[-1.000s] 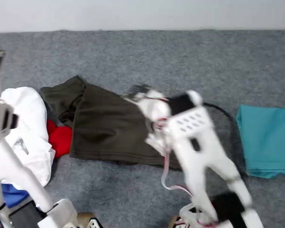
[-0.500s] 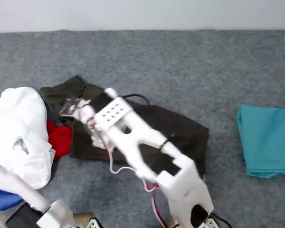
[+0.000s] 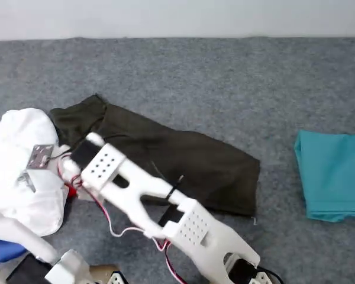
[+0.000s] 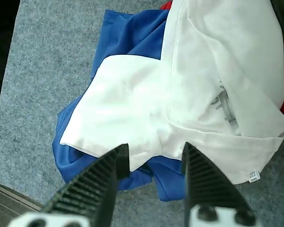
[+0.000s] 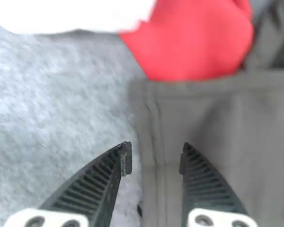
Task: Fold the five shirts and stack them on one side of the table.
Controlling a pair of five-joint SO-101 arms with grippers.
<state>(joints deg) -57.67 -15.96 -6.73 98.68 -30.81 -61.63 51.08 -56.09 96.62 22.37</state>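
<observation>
One R pincer [image 5: 154,153], spread, at olive shirt [image 5: 217,123] hem; red shirt [image 5: 189,38] nr.

right gripper [image 5: 154,158] parted | over olive shirt [image 5: 217,127] hem | red shirt [image 5: 191,40] beyond

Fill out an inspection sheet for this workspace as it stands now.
Surface: grey carpet-like table cover.
Job's things: olive shirt spread out at centre; white shirt lying over blue shirt and beside red shirt, heaped on one side; teal shirt folded on the other side.
Clutter: nothing seen.
Grippers: left gripper open over the white shirt's edge; right gripper open over the olive shirt's hem, near the red shirt.
Cables: red and white wires hanging from the right arm.
Surroundings: pale wall behind the table.
</observation>
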